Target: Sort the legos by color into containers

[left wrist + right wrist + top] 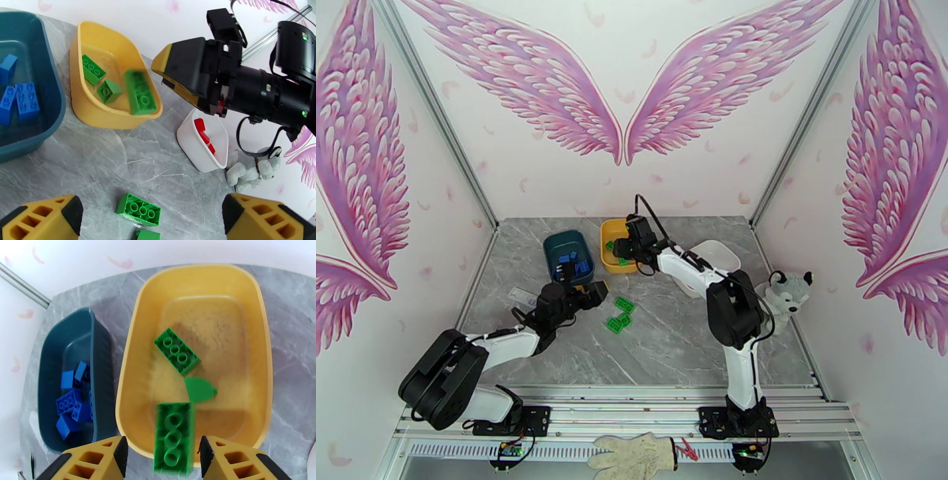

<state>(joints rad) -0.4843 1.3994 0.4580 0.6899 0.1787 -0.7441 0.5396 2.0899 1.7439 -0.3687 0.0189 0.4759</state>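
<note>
A green brick [173, 441], blurred, sits over the near rim of the yellow tub [130, 370], loose between the parted fingers of my right gripper [162, 455], which grip nothing; two more green pieces [176, 351] lie on that tub's floor. To its left the teal tub [100, 358] holds the blue bricks [73, 405], and to its right the white tub [189, 146] holds red bricks [203, 134]. My left gripper [152, 213] hangs spread wide and empty over the marble table [98, 158], with loose green bricks [139, 209] lying beneath it.
</note>
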